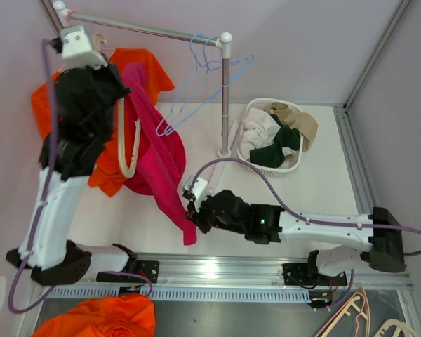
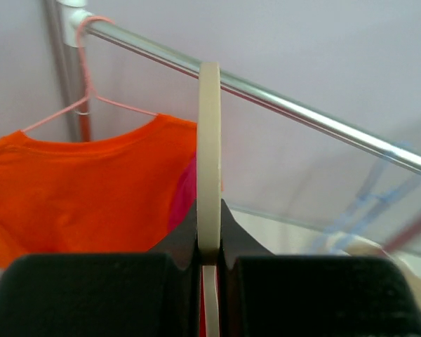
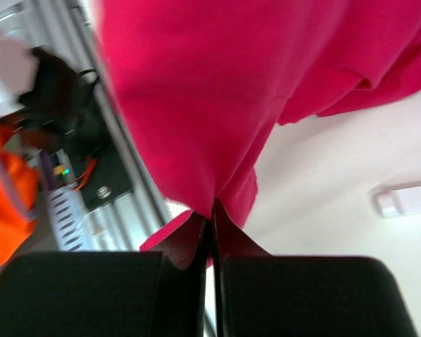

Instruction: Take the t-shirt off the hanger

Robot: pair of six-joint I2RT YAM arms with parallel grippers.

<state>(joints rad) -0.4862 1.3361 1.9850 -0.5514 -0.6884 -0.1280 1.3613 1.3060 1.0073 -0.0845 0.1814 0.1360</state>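
A magenta t-shirt hangs from a cream hanger and trails down toward the front. My left gripper is shut on the cream hanger, holding it up near the metal rail. My right gripper is shut on the t-shirt's lower hem, low over the table near the front. The shirt stretches between the two grippers.
An orange t-shirt hangs on a pink wire hanger on the rail. Blue wire hangers hang by the rack's post. A white basket of clothes stands at the back right. Orange cloth lies below the front rail.
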